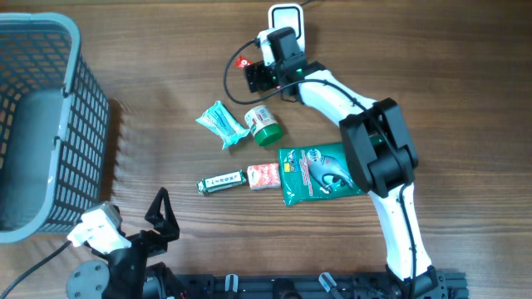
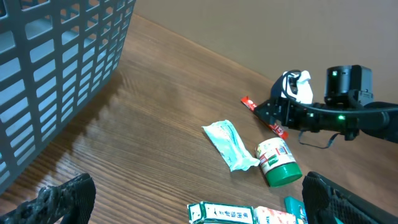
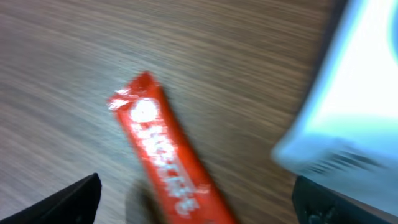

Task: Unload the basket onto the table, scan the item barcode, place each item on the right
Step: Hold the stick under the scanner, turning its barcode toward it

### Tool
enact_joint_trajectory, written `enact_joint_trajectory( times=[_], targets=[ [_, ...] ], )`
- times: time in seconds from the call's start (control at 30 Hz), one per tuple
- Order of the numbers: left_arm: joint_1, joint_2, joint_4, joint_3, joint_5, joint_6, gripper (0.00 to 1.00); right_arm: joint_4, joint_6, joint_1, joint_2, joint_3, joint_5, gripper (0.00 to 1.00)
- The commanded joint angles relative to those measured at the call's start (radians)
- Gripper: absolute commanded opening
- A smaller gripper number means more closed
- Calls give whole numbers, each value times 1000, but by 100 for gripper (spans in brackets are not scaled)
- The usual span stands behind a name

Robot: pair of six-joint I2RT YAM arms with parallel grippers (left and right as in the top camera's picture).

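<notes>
Grey plastic mesh basket [image 1: 50, 124] sits far left on the brown wooden table [image 1: 166, 83], and the white box-shaped barcode scanner [image 1: 285, 18] is at the far edge. Left gripper [image 1: 166, 214] is by the basket's near corner with its 2 black fingers [image 2: 59, 200] spread wide, holding and touching nothing. Right gripper [image 1: 249, 76] is just beside the scanner, fingers [image 3: 71, 199] wide apart either side of the thin red foil stick sachet [image 3: 165, 155], which lies flat on the table, not gripped.
</notes>
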Motion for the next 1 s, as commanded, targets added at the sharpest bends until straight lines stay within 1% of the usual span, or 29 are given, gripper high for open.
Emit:
enact_joint_trajectory(
  times=[0.0, 0.03, 0.07, 0.2, 0.27, 0.4, 0.5, 0.57, 0.6, 0.73, 0.83, 0.9, 0.97],
  targets=[
    [-6, 0, 3, -3, 1, -9, 100, -56, -9, -35, 45, 6, -59, 76],
    [-6, 0, 3, -3, 1, -8, 100, -73, -14, -37, 51, 2, -84, 71],
    [-6, 0, 3, -3, 1, -9, 100, -91, -32, -36, 55, 1, -101, 71],
    [-6, 0, 3, -3, 1, -9, 100, -115, -59, -29, 60, 1, -103, 87],
    [-6, 0, 3, -3, 1, -9, 100, -123, -59, -27, 60, 1, -103, 90],
    [-6, 0, 3, -3, 1, -9, 100, -148, -109, -4, 60, 1, -92, 91],
    [-6, 0, 3, -3, 1, -9, 100, -164, -137, 37, 60, 1, -46, 93],
    [-6, 0, 3, -3, 1, -9, 100, -165, -144, 68, 60, 1, 2, 96],
    [-6, 0, 3, -3, 1, -9, 100, -163, -163, 80, 62, 1, 16, 96],
    [-6, 0, 2, -3, 1, -9, 100, -137, -163, 90, 108, 1, 136, 96],
    [-6, 0, 3, -3, 1, -9, 100, -121, -179, 90, 182, 2, 137, 97],
    [-6, 0, 2, -3, 1, -9, 100, -129, -188, 99, 206, 2, 138, 95],
    [-6, 0, 3, -3, 1, -9, 100, -134, -168, 94, 206, 17, 113, 92]
  ],
)
